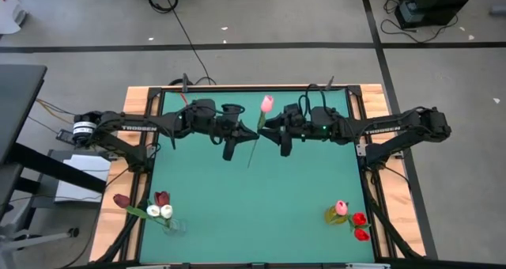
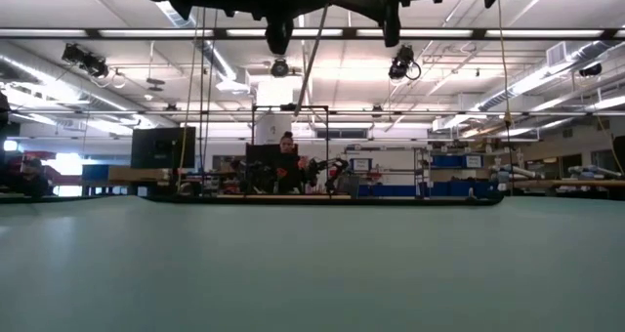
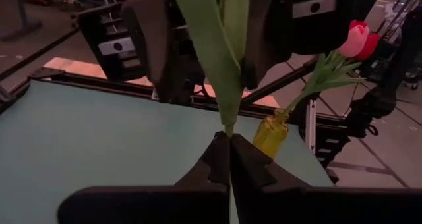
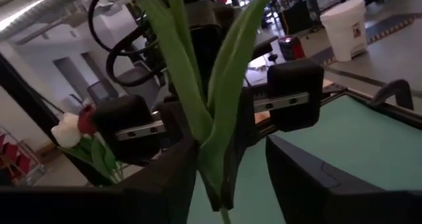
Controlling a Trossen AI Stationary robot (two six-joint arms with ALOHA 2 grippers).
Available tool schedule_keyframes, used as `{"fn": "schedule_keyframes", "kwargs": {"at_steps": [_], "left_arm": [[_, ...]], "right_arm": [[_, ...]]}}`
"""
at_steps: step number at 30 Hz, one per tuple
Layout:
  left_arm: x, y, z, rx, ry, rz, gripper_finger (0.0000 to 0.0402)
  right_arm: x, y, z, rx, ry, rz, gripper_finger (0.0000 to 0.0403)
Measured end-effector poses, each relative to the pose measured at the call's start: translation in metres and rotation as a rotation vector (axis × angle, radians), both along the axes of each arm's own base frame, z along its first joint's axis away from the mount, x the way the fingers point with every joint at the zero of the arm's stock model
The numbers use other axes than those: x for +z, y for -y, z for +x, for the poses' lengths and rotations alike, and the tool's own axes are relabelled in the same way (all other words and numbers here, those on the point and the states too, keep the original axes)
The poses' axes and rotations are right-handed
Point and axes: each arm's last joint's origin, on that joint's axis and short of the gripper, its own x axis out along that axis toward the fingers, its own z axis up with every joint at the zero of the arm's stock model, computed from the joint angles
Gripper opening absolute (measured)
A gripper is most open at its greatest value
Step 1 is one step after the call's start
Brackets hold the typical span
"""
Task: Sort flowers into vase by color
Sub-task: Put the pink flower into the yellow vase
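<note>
While both arms meet over the far middle of the green table (image 1: 261, 206), a single pink tulip (image 1: 266, 104) hangs between them, head toward the far edge, stem (image 1: 253, 146) slanting down toward the near side.

Left gripper (image 3: 229, 159): fingers pressed together on the lower stem; in the left wrist view the stem runs straight into the seam between the two dark fingertips, leaves (image 3: 217, 46) fanning just beyond them. In the high view this gripper (image 1: 231, 146) sits just left of the stem.

Right gripper (image 4: 231, 178): fingers stand apart, the leaves (image 4: 211, 99) rising through the gap; whether either finger touches the leaf cannot be told. In the high view it (image 1: 278, 136) lies just right of the stem, below the flower head.

Low view: both grippers hang at the top edge, stem (image 2: 311, 63) slanting down between them, well clear of the table surface.

Near left corner: clear vase (image 1: 174, 224) with white and dark maroon tulips (image 1: 158, 206).

Near right corner: yellow vase (image 1: 332, 215) with pink and red tulips (image 1: 352, 215); the left wrist view shows this vase (image 3: 271, 133) beyond the held stem.
</note>
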Motion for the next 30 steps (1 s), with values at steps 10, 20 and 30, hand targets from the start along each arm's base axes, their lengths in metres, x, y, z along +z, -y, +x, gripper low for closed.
{"fn": "schedule_keyframes", "kwargs": {"at_steps": [10,20,30], "left_arm": [[0.001,-0.002,0.001,0.054,0.014,-0.009,0.0015],[0.005,-0.004,-0.002,0.128,0.022,-0.003,0.0121],[0.021,-0.001,-0.014,0.120,0.083,0.003,0.0151]], "right_arm": [[0.001,0.004,-0.001,0.074,0.005,-0.021,0.0016],[0.014,-0.012,-0.028,0.038,-0.104,-0.157,0.0006],[0.036,-0.041,-0.114,0.149,-0.258,-0.155,0.0002]]}}
